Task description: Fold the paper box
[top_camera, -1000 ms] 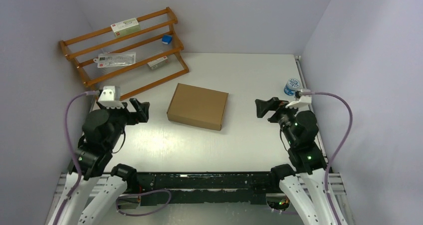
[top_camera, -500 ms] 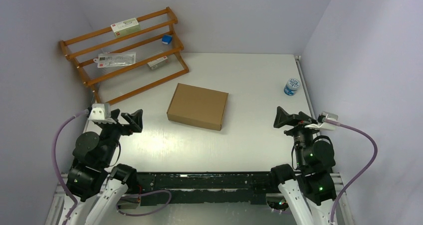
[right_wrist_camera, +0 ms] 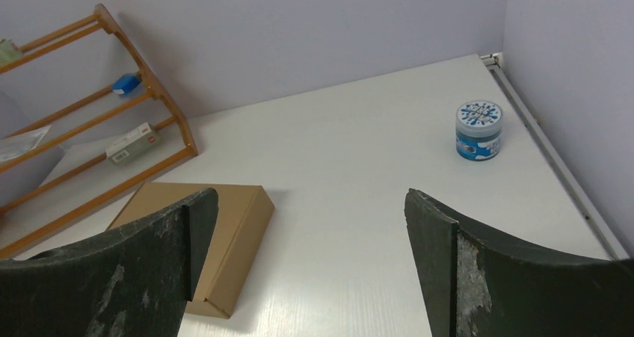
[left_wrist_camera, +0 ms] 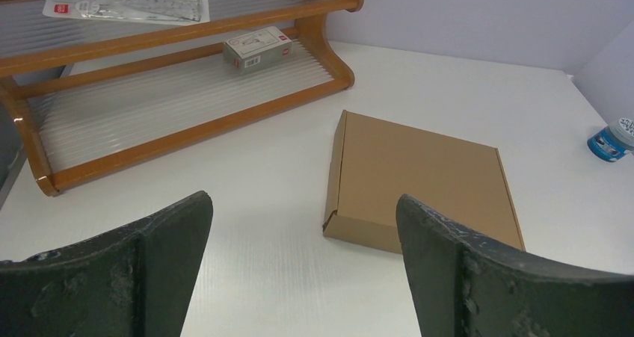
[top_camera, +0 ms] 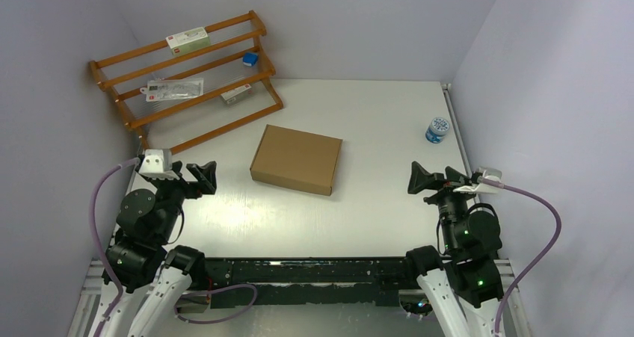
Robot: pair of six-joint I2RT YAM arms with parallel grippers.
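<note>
The paper box (top_camera: 297, 158) lies as a shallow, closed brown cardboard box in the middle of the white table, also seen in the left wrist view (left_wrist_camera: 422, 180) and the right wrist view (right_wrist_camera: 217, 232). My left gripper (top_camera: 199, 176) hangs open near the table's front left, well clear of the box, nothing between its fingers (left_wrist_camera: 157, 262). My right gripper (top_camera: 425, 181) stands open at the front right, also apart from the box and empty, its fingers (right_wrist_camera: 448, 255) spread wide.
A wooden slatted rack (top_camera: 187, 79) leans at the back left, holding small packets and a blue cube (top_camera: 250, 58). A small blue-lidded jar (top_camera: 438, 128) stands near the right wall. Walls close in left, back and right.
Both arms have drawn back from the box toward the near edge during the last second. The box has not moved. Both grippers stay open.
</note>
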